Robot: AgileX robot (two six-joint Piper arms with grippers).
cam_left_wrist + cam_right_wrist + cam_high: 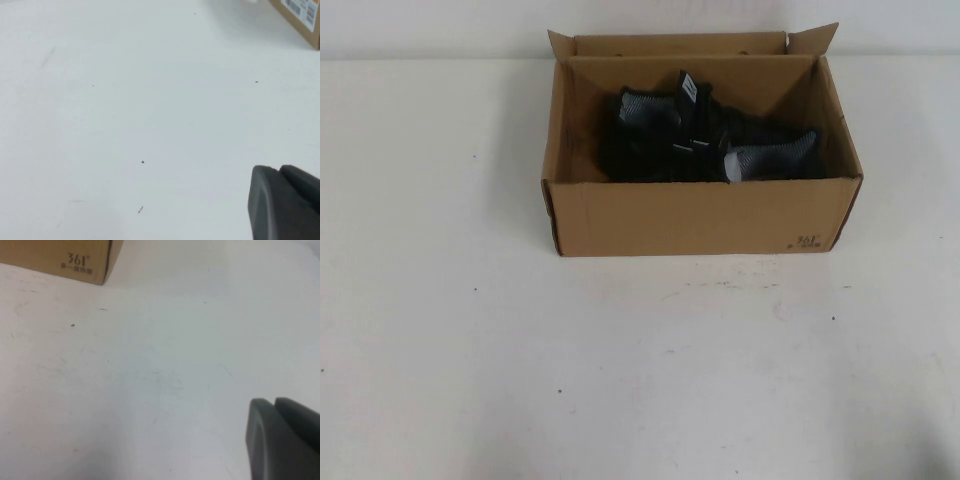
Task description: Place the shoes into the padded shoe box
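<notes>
Left claw (285, 202): only a dark finger tip shows in its wrist view, over bare white surface (125, 125); it's shut, empty. Right claw (282, 437): same, one dark tip over the surface, shut, empty. Neither shows in the high view. Well ahead of both claws: cardboard shoe box (700, 215), flaps up, printed mark at lower corner. Both shoes (705, 135) lie inside it, overlapping, grey lining up.

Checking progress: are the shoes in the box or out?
In: both shoes lie inside the open box. Left pincer and right pincer hover over bare table.
</notes>
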